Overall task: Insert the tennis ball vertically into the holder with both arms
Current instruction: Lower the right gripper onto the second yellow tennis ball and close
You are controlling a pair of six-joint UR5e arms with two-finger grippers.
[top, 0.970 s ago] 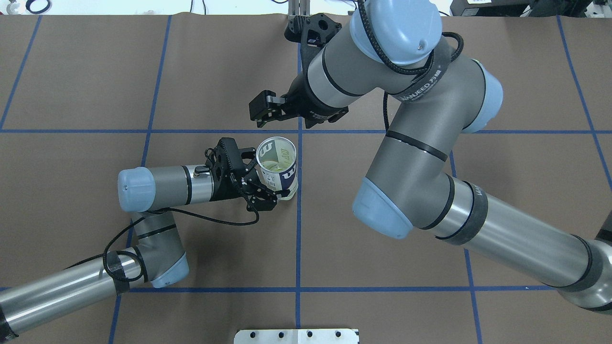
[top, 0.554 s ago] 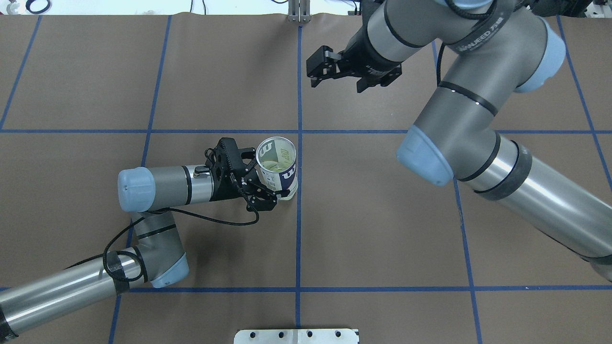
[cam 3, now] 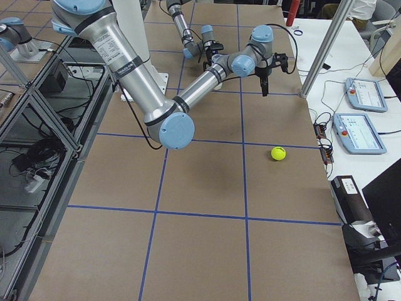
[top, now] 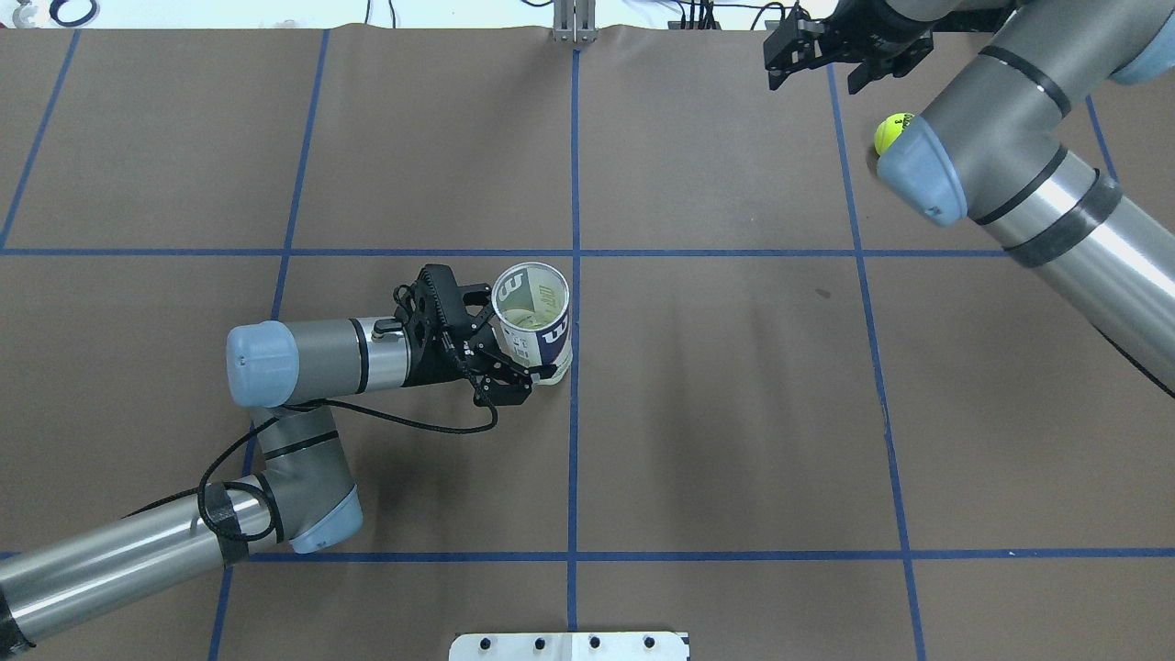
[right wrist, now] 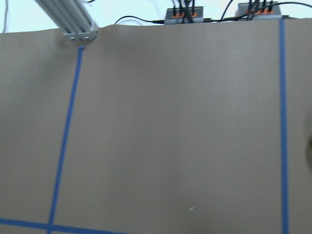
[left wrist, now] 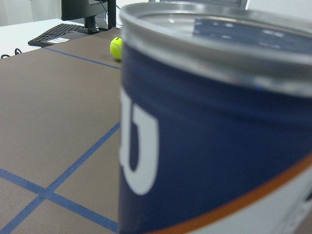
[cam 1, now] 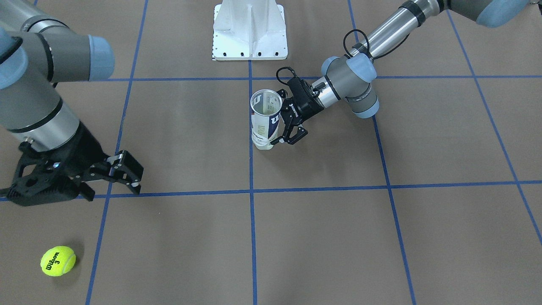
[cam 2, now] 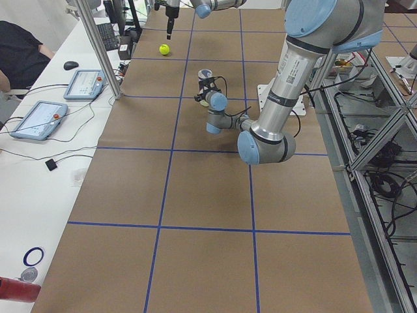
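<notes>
The holder (top: 537, 321) stood upright on the brown worktop (top: 734, 413), open end up, just to the left of the central blue tape line (top: 574, 459) in the overhead view. The left pincer (top: 519, 335) came at it from the side and stood open around its lower part, 1 finger on each side of the can. In the left wrist view the navy label and silver rim filled most of the frame.

The right pincer (top: 780, 50) hung well apart from the holder, over the far right part of the worktop. Its 2 fingers were spread wide apart, with nothing between them.

The tennis ball (cam 1: 58, 261) lay loose on the worktop near the right pincer, apart from it. In the overhead view the right arm's blue elbow cap (top: 918, 174) partly hid it. The front-facing view showed the print "Wilson 3" on it.

The white pedestal base (cam 1: 250, 29) sat at the robot's edge of the worktop, on the central line.
</notes>
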